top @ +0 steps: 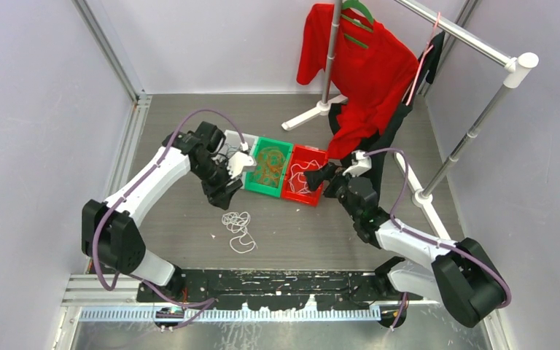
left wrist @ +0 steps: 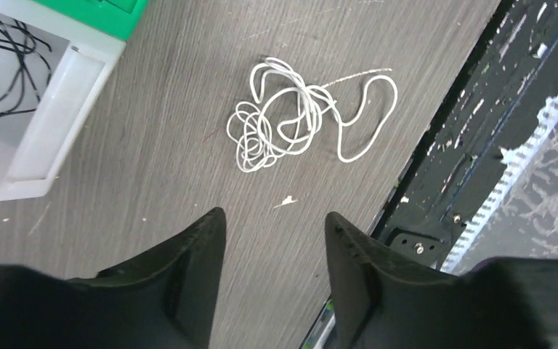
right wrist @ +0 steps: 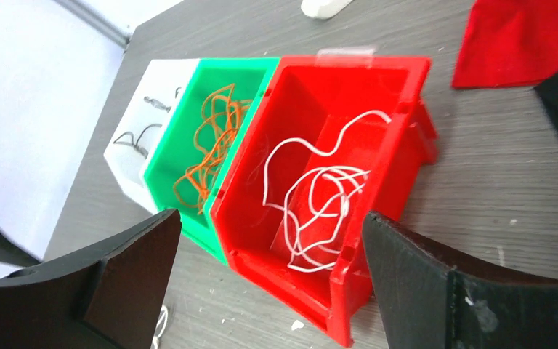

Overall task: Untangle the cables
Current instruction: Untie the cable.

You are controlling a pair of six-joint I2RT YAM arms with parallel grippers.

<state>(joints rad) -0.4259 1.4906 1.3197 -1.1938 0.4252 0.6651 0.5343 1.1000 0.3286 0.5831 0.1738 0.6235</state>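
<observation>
3 rectangular plastic bins: white bin [right wrist: 167,73] – black cables [right wrist: 142,134], green bin [right wrist: 225,69] – curly orange cables [right wrist: 211,145], red bin [right wrist: 378,65] – white cables [right wrist: 320,196]. One white tangle [left wrist: 265,131] loose on woodgrain tabletop [left wrist: 152,145], nearer. Left end effector [left wrist: 275,218] half-spread, right end effector [right wrist: 272,222] wide, both empty.

no legible text, no labels, numbers or signs in view

Left arm [top: 153,177] and right arm [top: 402,239] reach forward, jaws parted, empty.
</observation>
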